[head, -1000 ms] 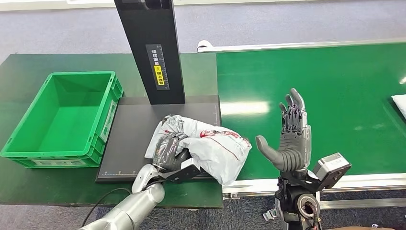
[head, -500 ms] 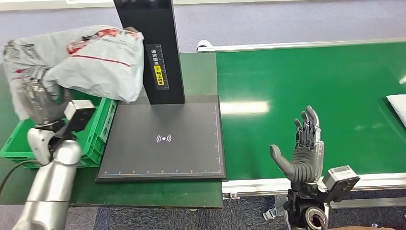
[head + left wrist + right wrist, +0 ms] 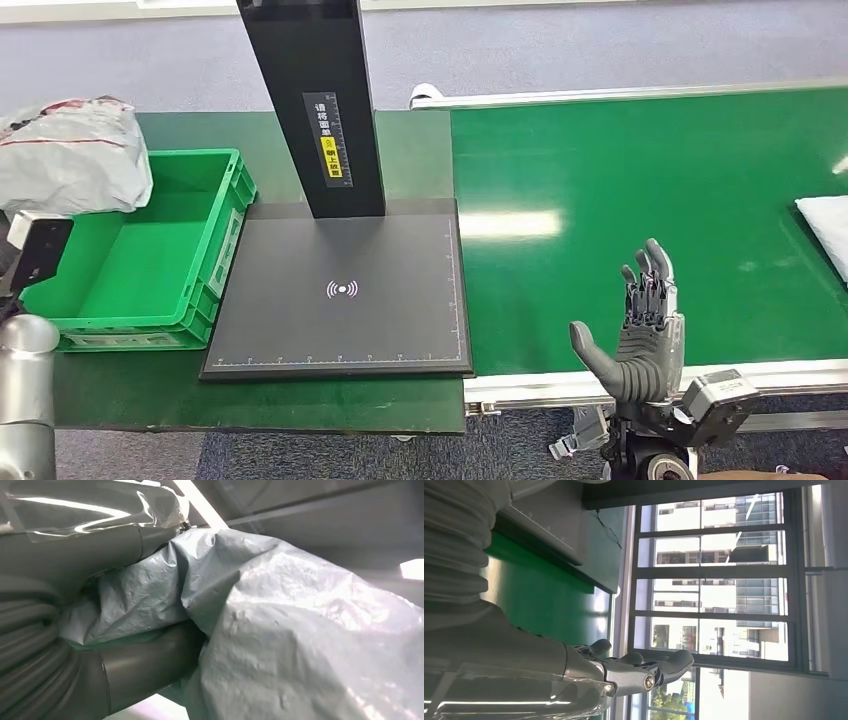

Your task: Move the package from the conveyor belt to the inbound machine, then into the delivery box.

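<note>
The package (image 3: 70, 160), a crumpled grey plastic mailer with red print, hangs above the left end of the green delivery box (image 3: 190, 255). My left hand (image 3: 125, 665) grips it from below; in the left wrist view the thick thumb presses into the package (image 3: 300, 630). In the head view the hand itself is hidden behind the package and the wrist block. The inbound machine (image 3: 340, 290), a black scanner plate with a black post, lies bare in the middle. My right hand (image 3: 640, 335) stands open, fingers up, over the near edge of the green conveyor belt (image 3: 650, 180).
A white package (image 3: 825, 220) lies at the belt's right edge. The delivery box sits on a dark green table (image 3: 250, 400) left of the scanner plate. Windows show in the right wrist view behind my right hand (image 3: 624, 670).
My left hand lifted the package off the scanner plate, swung it left and now holds it over the delivery box's left end. My right hand sank toward the belt's near edge.
</note>
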You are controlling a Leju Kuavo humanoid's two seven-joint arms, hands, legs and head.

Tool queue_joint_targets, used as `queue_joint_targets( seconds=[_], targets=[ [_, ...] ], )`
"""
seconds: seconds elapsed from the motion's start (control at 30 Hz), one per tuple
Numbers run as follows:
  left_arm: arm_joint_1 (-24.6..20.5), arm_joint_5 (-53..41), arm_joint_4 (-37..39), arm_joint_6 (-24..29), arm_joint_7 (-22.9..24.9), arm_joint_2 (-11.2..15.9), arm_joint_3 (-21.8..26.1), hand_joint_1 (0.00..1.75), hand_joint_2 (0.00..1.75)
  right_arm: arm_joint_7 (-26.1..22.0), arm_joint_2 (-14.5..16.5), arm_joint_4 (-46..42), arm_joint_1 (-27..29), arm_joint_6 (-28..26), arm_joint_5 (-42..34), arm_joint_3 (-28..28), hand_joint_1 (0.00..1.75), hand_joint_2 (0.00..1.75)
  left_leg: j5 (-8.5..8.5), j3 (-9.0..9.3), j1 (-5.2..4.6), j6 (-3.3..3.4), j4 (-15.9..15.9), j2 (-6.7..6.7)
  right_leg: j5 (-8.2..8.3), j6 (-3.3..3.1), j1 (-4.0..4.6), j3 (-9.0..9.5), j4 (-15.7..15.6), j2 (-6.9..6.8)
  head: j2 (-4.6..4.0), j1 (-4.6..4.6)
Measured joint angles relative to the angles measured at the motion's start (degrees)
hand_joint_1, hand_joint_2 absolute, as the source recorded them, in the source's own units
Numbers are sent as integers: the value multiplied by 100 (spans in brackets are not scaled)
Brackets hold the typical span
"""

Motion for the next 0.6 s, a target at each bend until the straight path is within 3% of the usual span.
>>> queue_joint_targets(
  seconds=[0.23, 0.3, 0.33, 0.43, 0.47, 0.6],
  targets=[
    [-181, -136, 878, -46, 1, 191, 217, 175, 175, 3, 4, -27, 11, 61, 28, -19, 0, 175, 0, -1, 0, 0, 0, -3, -1, 0, 0, -2, 0, -1, 0, 0],
    [-249, -251, 1125, -61, -18, 214, 216, 167, 175, 3, 5, -27, 9, 88, 35, -22, 0, 175, 0, -1, 0, 0, 0, -3, -1, 0, 0, -1, 0, -2, 1, 1],
    [-274, -323, 1227, -66, -25, 213, 207, 137, 175, 3, 6, -27, 4, 103, 38, -22, 0, 175, 0, -1, 0, 0, 0, -4, 0, 0, 0, -1, -1, -2, 1, 1],
    [-338, -532, 1461, -98, 11, 167, 115, 14, 175, 3, 14, -21, -51, 158, 46, -17, 0, 175, 0, 0, -1, 0, 2, -5, 0, 1, -1, -1, -1, -2, 0, 1],
    [-364, -577, 1521, -133, 39, 138, 63, 0, 175, 3, 19, -17, -83, 170, 50, -14, 0, 175, 1, 0, -1, 0, 2, -5, 1, 1, -1, -1, -1, -2, 0, 1],
    [-481, -599, 1620, -378, 139, 1, -157, 0, 175, 3, 28, 4, -196, 171, 56, -2, 0, 175, 1, 0, -1, 0, 3, -5, 2, 2, -1, 0, 0, -2, 0, 2]
  ],
)
